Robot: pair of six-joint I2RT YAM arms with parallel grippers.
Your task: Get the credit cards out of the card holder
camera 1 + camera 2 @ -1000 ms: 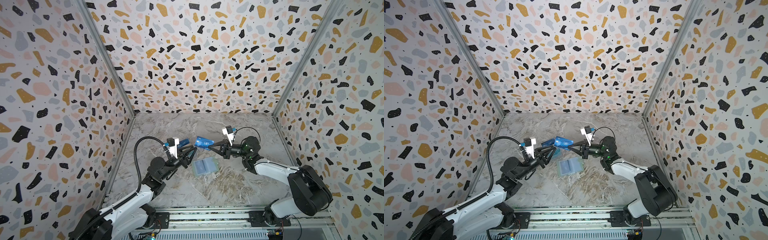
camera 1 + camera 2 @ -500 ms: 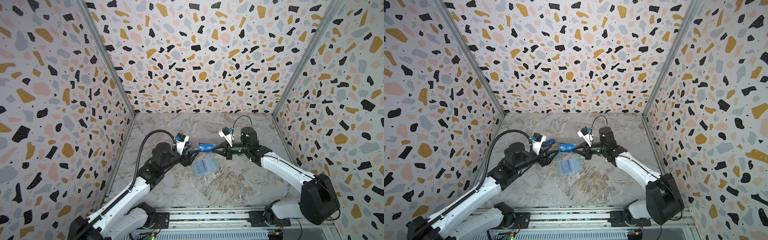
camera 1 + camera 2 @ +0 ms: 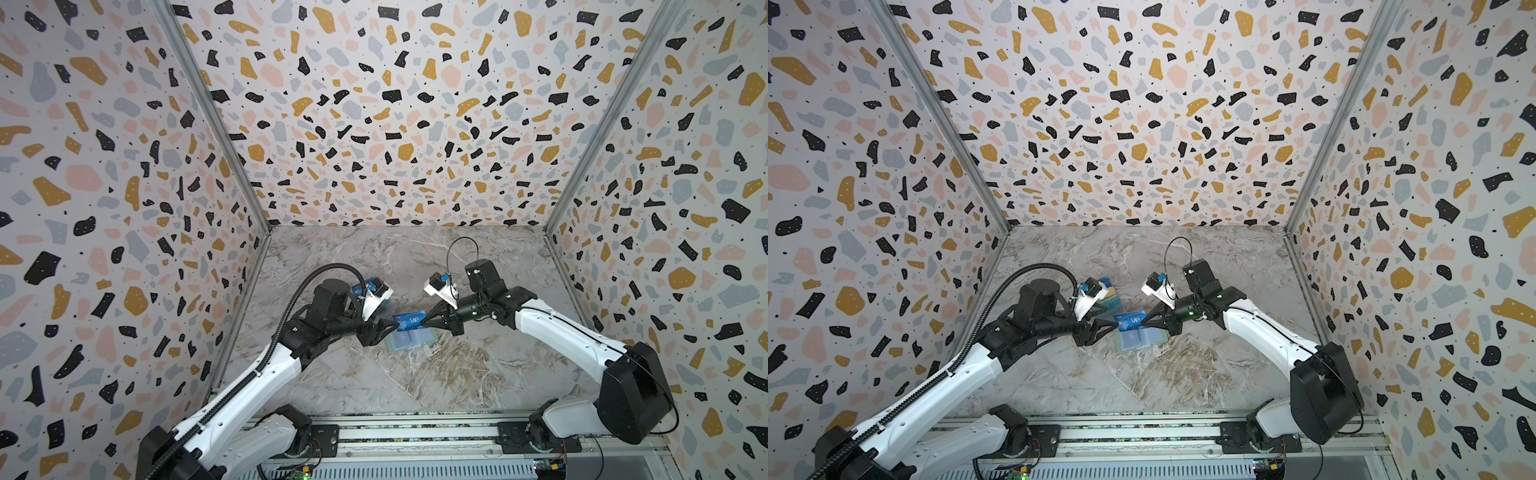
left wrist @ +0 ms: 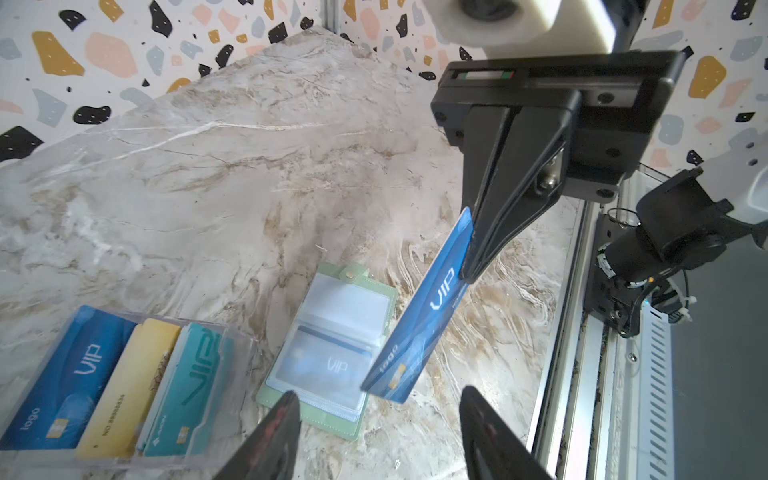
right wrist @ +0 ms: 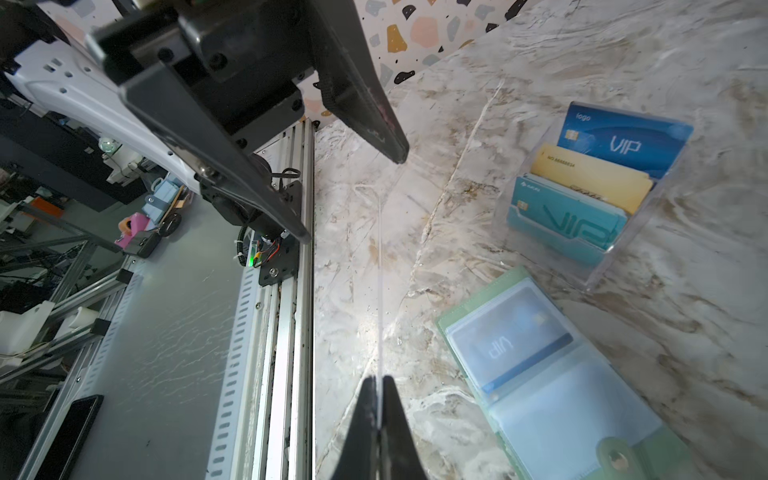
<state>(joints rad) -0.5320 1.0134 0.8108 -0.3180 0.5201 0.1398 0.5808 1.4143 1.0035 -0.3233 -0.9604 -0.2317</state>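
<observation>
blue vip card (image 3: 409,322): pulled clear of the card holder (image 3: 411,344) and held in the air well above it, over the middle of the bench (image 3: 415,399).
right gripper (image 3: 422,322): jaws clamped tight on one short end of the card.
left gripper (image 4: 379,395): jaws part-open and empty, one each side of the card's free end, not yet touching it.
just changed: over the last second the left arm has reached in toward the card and its jaws have widened; the right arm has shifted the card to meet it.
meaning: looks like a hand-over, with one card out; a second vip card (image 4: 328,362) remains in a clear sleeve, so the job is unfinished.
clear stand (image 5: 648,220): near the holder, toward the left rear corner, already carrying three cards (image 5: 590,174).
room: bare marble toward the front and right edges; ample below, where the card's corner hangs well clear of the holder.
</observation>
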